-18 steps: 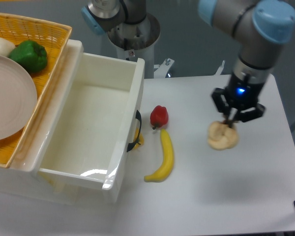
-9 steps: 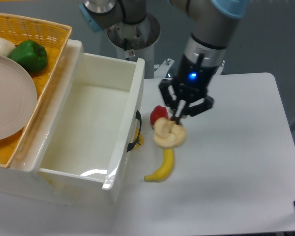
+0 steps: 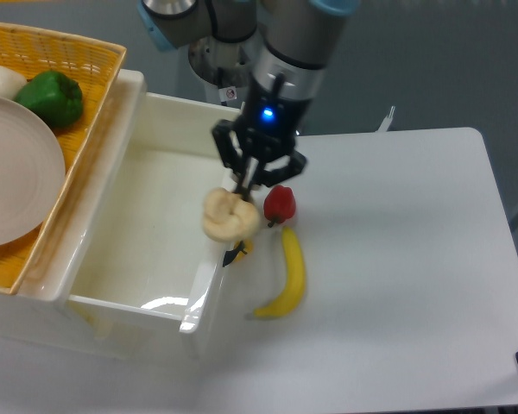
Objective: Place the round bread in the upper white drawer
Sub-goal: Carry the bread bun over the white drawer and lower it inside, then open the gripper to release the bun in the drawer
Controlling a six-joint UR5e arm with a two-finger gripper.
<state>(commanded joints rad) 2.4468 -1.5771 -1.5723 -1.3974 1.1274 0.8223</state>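
Observation:
The round bread (image 3: 230, 216) is a pale beige knotted bun. My gripper (image 3: 244, 189) is shut on its top and holds it in the air, over the front wall of the upper white drawer (image 3: 129, 293). The drawer is a deep glossy white box, pulled open, with nothing inside that I can see. Its black handle (image 3: 236, 252) shows just below the bun, partly hidden by it.
A red pepper (image 3: 280, 204) and a yellow banana (image 3: 283, 274) lie on the table right of the drawer. A yellow wicker basket (image 3: 91, 78) at the left holds a plate (image 3: 13, 172), a green pepper (image 3: 49, 97) and a white round vegetable (image 3: 0, 79).
My gripper has lifted the bread off the right side of the table and carried it left, past the red pepper, to above the drawer's front wall.

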